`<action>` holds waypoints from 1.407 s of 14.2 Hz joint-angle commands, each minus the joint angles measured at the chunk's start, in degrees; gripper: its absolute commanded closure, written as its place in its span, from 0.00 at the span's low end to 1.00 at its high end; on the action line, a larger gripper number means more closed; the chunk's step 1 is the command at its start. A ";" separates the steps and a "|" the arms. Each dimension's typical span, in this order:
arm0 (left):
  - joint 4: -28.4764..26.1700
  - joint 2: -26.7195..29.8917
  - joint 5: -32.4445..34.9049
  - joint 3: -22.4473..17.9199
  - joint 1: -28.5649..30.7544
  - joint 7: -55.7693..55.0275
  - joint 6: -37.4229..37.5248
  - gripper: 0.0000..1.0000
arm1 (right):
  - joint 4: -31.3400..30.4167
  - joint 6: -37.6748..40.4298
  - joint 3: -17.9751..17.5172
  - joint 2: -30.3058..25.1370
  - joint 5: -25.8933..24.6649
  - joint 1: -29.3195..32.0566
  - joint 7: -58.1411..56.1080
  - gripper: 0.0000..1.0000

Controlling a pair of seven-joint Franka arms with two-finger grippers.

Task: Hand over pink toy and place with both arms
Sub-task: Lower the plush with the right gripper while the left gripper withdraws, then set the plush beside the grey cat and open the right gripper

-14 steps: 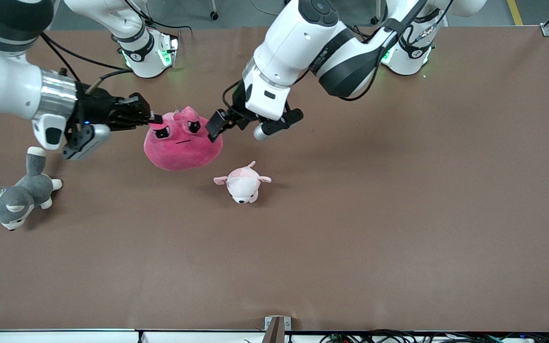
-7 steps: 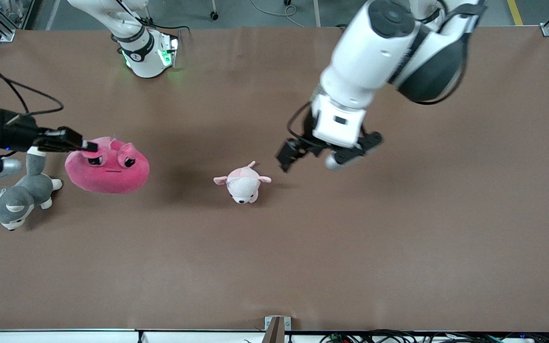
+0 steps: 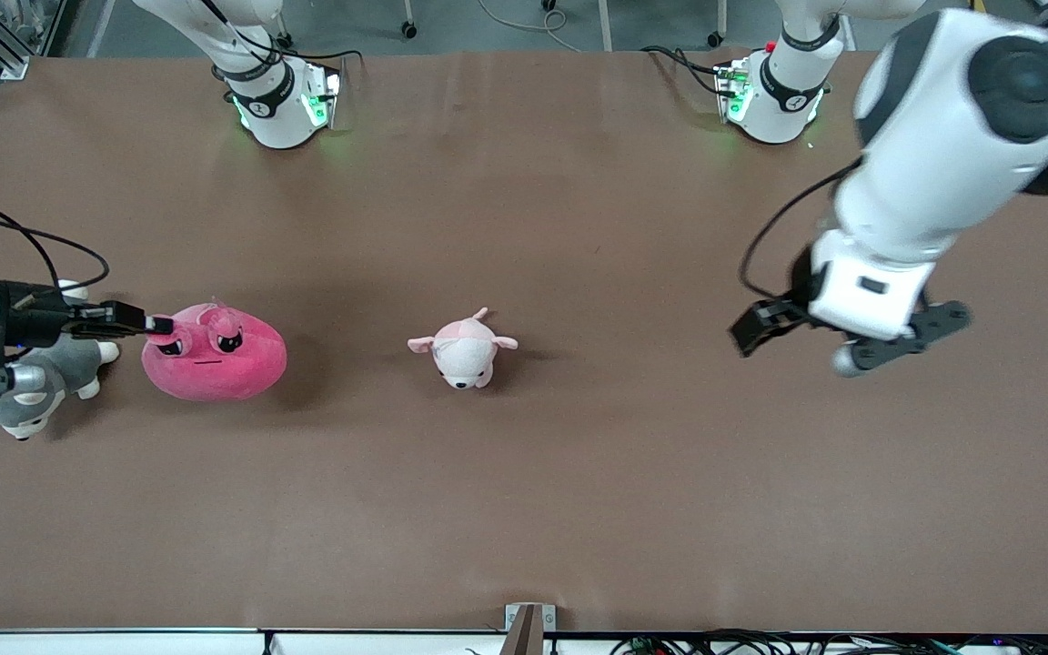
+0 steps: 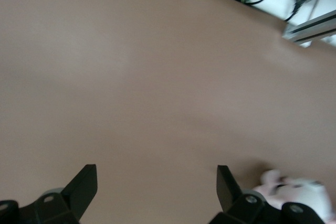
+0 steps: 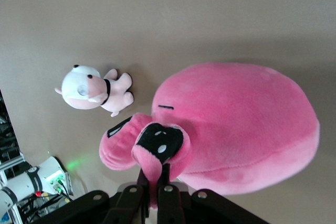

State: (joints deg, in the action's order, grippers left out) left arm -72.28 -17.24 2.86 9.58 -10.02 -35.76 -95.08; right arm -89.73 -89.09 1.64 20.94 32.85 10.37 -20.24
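Note:
The pink toy [image 3: 215, 357], a round hot-pink plush with black angry eyes, hangs in the air over the brown table toward the right arm's end. My right gripper [image 3: 156, 325] is shut on one of its small ears. The right wrist view shows the fingers [image 5: 168, 192] pinching that ear, with the toy's body [image 5: 247, 124] hanging past them. My left gripper [image 3: 760, 326] is open and empty over bare table toward the left arm's end. In the left wrist view its fingers [image 4: 86, 182] stand wide apart with only bare table between them.
A small pale pink-and-white plush [image 3: 462, 348] lies mid-table; it also shows in the right wrist view [image 5: 92, 90] and the left wrist view [image 4: 296, 192]. A grey-and-white husky plush [image 3: 33, 387] lies on the table, partly under my right wrist.
My right gripper has carried the pink toy toward the right arm's end and lower over the table. My left gripper has drawn away from the toy toward the left arm's end.

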 commanded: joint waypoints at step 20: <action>-13.67 19.52 -0.84 -5.80 11.34 35.24 12.73 0.00 | 4.65 2.78 -1.28 12.98 8.46 4.49 -4.01 0.99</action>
State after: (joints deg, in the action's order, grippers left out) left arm -83.29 -0.01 2.69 3.58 0.54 -1.63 -80.86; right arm -86.12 -87.16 1.02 33.07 39.97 14.23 -23.94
